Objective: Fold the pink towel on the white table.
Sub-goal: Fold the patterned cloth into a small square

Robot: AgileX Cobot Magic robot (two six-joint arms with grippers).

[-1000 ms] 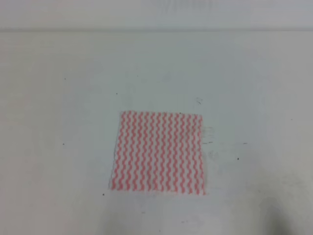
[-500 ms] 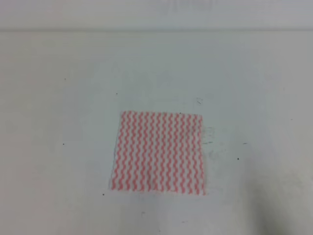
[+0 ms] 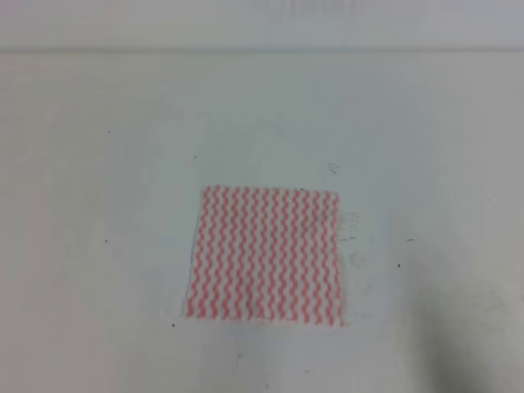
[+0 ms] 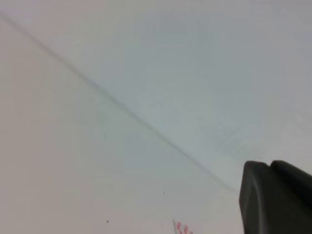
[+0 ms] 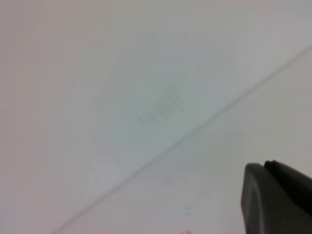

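The pink towel (image 3: 264, 255) lies flat and spread out on the white table (image 3: 98, 164), a little below and right of the middle in the exterior high view. Its wavy pink and white stripes run front to back. Neither arm shows in that view. One dark finger (image 4: 275, 200) fills the lower right corner of the left wrist view, and a tiny corner of the pink towel (image 4: 180, 227) peeks in at the bottom edge. Another dark finger (image 5: 278, 200) sits at the lower right of the right wrist view. The jaws' stance is hidden in both.
The table's far edge (image 3: 262, 51) meets a pale wall at the top. Small dark specks and faint scuff marks (image 3: 348, 237) lie just right of the towel. A soft shadow (image 3: 458, 360) darkens the front right of the tabletop.
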